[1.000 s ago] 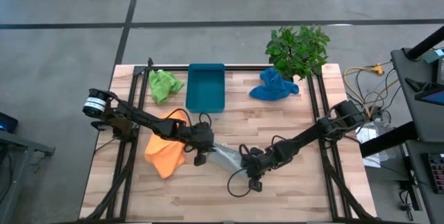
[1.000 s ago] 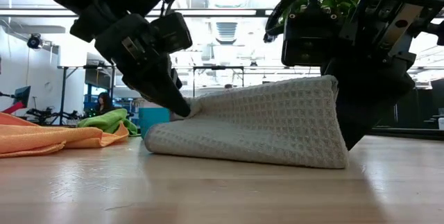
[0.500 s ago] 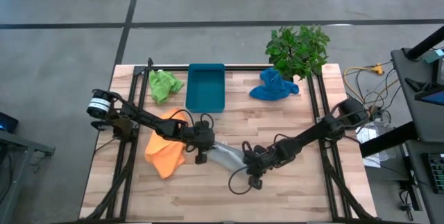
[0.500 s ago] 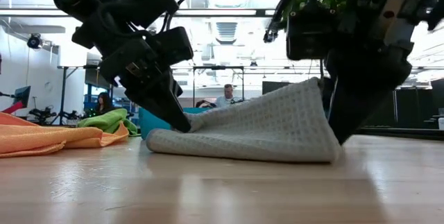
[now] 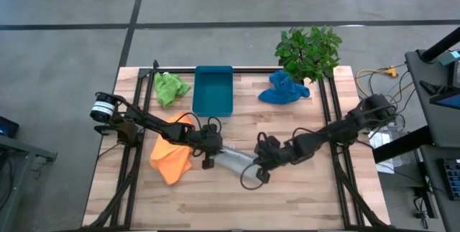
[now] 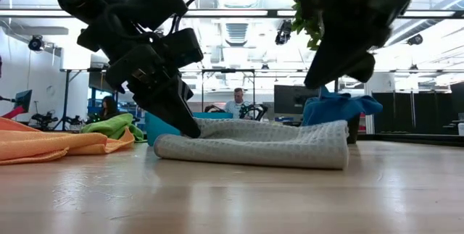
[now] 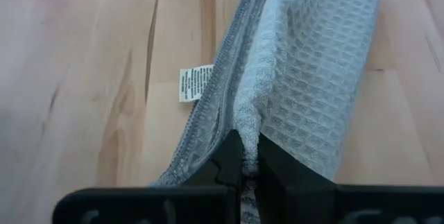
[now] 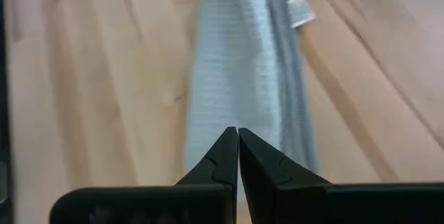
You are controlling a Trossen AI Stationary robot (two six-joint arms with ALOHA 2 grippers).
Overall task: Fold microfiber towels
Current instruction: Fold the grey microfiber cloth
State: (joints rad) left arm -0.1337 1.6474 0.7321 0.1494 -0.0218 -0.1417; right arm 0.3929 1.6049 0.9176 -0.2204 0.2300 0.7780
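High view: grey towel point(image 5: 231, 160) lies folded on the surface in front of the teal tray point(image 5: 213, 90). Left end effector point(image 5: 213, 149) pinches its left end; right end effector point(image 5: 260, 166), fingers together and empty, sits raised at its opposite end.

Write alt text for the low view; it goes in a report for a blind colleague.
A grey towel lies folded flat on the wooden table, its left end pinched by the left gripper. The right gripper hangs above the towel's other end, clear of it. An orange towel and a green towel lie at left, a blue towel behind.
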